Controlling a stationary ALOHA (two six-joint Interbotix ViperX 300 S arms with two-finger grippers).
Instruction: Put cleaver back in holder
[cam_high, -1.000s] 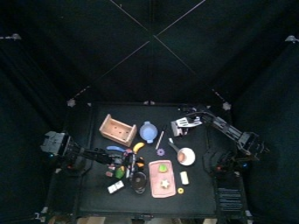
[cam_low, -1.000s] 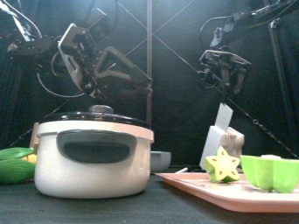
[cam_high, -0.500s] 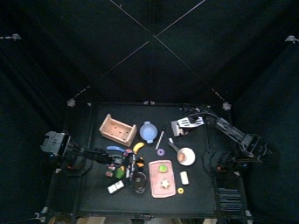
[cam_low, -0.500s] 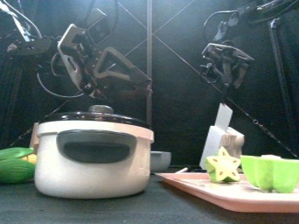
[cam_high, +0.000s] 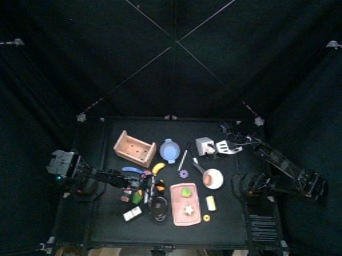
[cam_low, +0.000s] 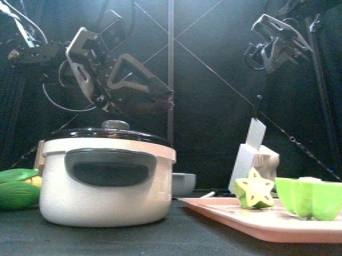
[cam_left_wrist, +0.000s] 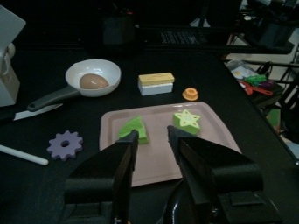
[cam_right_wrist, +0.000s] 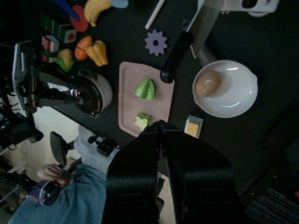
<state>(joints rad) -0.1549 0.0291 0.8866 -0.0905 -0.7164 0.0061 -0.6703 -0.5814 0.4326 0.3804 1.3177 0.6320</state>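
Note:
In the front view the cleaver (cam_low: 255, 135) stands upright, its pale blade rising out of the small grey holder (cam_low: 265, 163) at the right. My right gripper (cam_low: 275, 48) hangs high above and slightly right of it, touching neither. In the right wrist view its jaws (cam_right_wrist: 163, 131) stand together with nothing between them. My left gripper (cam_left_wrist: 156, 144) is open and empty left of the pink board (cam_left_wrist: 163, 133); it hangs at the upper left of the front view (cam_low: 96, 72).
A large pot (cam_low: 107, 180) with a black lid fills the front left. The pink board (cam_low: 254, 210) carries a yellow star (cam_low: 254, 187) and a green piece (cam_low: 310, 197). A tan tray (cam_high: 134, 148) sits at the back left, and a frying pan (cam_left_wrist: 93, 77) holding an egg stands near a butter block (cam_left_wrist: 156, 83).
My right gripper has risen and drifted right, away from the cleaver, and its jaws have closed. The left arm and the cleaver have not moved.

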